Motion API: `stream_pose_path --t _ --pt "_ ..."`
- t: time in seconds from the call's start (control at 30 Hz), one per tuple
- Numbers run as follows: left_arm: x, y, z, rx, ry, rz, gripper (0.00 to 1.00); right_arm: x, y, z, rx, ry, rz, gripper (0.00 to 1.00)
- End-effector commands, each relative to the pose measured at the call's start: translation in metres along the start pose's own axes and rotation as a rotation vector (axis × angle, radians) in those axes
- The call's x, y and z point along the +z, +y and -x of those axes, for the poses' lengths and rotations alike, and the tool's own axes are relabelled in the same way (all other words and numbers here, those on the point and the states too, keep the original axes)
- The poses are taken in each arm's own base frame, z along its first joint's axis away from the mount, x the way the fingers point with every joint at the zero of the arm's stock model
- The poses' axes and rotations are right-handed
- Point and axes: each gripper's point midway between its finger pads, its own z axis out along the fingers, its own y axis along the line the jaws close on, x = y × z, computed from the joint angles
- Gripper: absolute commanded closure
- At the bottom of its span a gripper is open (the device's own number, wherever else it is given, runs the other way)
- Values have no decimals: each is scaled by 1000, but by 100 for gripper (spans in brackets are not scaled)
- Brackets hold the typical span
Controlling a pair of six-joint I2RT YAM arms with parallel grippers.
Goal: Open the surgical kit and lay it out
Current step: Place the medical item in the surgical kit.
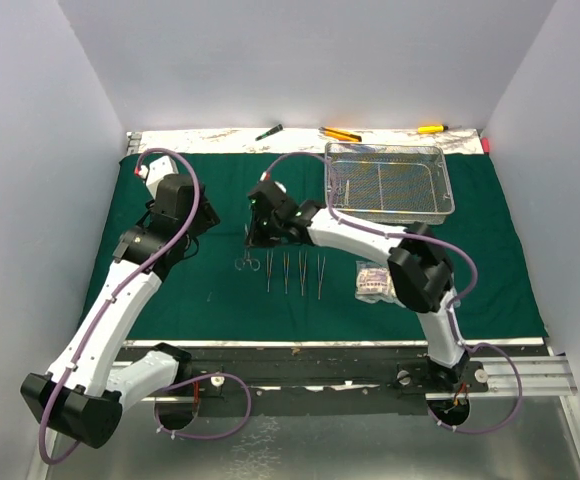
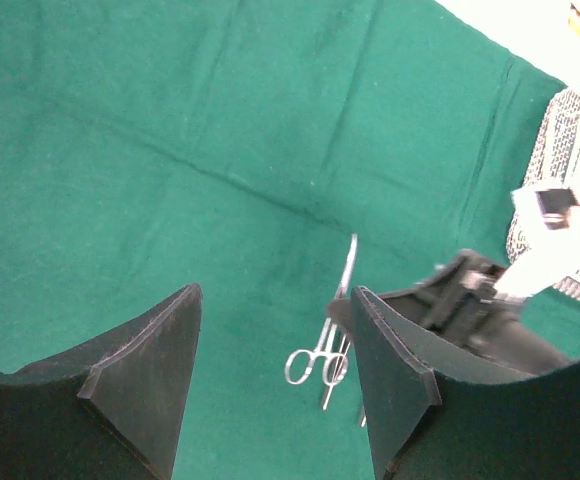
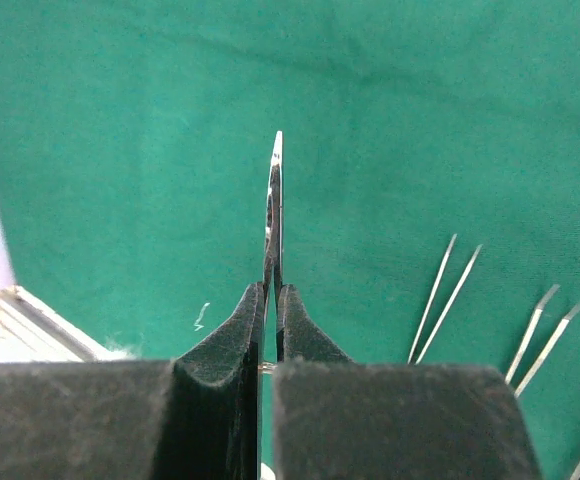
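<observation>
- Right gripper (image 3: 273,295): fingers pressed together on a thin steel clamp (image 3: 276,200), seen edge-on, with its tip projecting past the fingertips.
- Just to its right, tweezers (image 3: 445,295) lie in a row on the green cloth (image 3: 120,150). Ahead and to its left is bare cloth.
- Left gripper (image 2: 273,295): jaws wide apart, holding nothing, above bare cloth well inside the cloth's edges.
- The mesh tray (image 1: 385,212) sits to the right gripper's right, toward the far edge. The packets (image 1: 373,283) lie back beside that arm, partly covered by it.
- The clamp's rings are hidden behind the fingers in the right wrist view. Whether the clamp touches the cloth cannot be told.
</observation>
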Motion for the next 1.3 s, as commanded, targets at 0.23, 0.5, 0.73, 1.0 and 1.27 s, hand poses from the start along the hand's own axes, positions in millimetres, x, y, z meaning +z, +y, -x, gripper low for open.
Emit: stream_pose_path --t 0.23,0.5,0.73,1.0,1.27 --pt "-3 11 -21 0 68 25 38 54 -7 -49 -2 108 -73 99" --pt "-2 17 -33 20 105 34 38 61 -26 -70 59 162 -146 99" --pt "-3 19 -38 19 119 31 38 61 -26 -80 54 186 -163 97" --pt "-6 17 -42 23 134 13 38 52 -14 -72 47 177 -140 70" --pt "-13 8 -26 33 103 -25 38 -8 27 -8 39 91 -10 57"
